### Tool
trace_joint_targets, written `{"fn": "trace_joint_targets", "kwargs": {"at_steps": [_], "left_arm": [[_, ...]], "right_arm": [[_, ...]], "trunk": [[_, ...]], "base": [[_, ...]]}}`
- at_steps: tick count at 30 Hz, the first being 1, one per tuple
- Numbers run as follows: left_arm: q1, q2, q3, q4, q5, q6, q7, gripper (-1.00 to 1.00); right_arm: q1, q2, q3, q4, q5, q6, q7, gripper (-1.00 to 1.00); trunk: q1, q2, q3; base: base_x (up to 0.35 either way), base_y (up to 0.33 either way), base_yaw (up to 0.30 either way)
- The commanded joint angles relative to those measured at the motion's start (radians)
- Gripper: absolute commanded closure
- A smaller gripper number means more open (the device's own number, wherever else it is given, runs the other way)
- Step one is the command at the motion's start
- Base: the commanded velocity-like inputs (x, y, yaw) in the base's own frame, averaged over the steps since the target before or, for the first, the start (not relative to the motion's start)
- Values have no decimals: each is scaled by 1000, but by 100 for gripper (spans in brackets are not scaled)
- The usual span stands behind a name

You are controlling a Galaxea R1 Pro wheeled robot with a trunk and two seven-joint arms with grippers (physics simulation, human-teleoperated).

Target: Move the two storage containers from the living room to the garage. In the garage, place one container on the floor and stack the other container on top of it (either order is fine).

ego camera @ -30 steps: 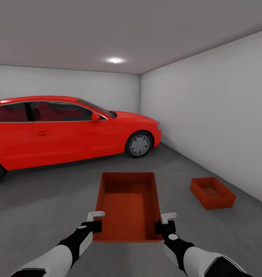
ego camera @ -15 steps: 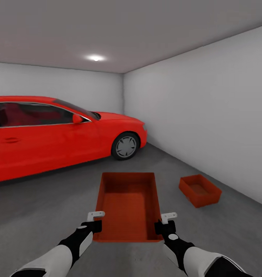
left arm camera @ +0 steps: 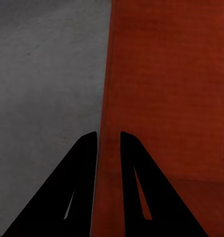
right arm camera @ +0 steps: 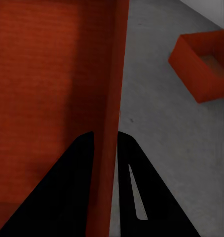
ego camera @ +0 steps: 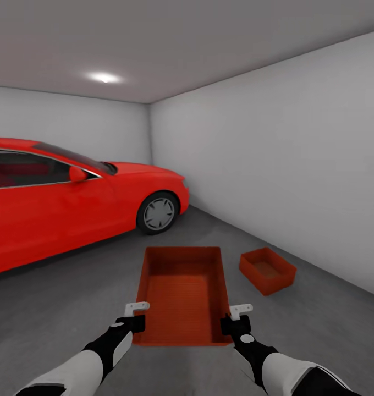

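Fingers (left arm camera: 85, 163) pinching held container (ego camera: 182, 291), garage

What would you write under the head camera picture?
Both grippers hold an orange-red rectangular bin; its twin sits on grey concrete near the right-hand wall.

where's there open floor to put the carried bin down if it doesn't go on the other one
Bare concrete floor lies between the red car and the held container, and ahead toward the wall corner. It is tighter on the right, where the second container sits near the grey wall.
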Motion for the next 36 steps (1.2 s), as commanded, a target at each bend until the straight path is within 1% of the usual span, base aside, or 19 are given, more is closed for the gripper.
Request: {"fn": "trace_joint_targets", "kwargs": {"at_steps": [1,6,9,36], "left_arm": [[0,-1,30,-6,-6,-76,9,100],[0,-1,30,-6,-6,-76,9,100],[0,-1,30,-6,-6,-76,9,100],[0,-1,30,-6,-6,-76,9,100]], "right_arm": [[-1,3,-26,1,6,3,7,100],[-1,3,-26,1,6,3,7,100],[-1,3,-26,1,6,3,7,100],[-1,3,-26,1,6,4,6,100]], "trunk": [[1,-1,-1],[1,-1,-1],[1,-1,-1],[1,-1,-1]], "base": [[312,129,-286],[313,125,-285],[313,123,-154],[313,123,-7]]}}
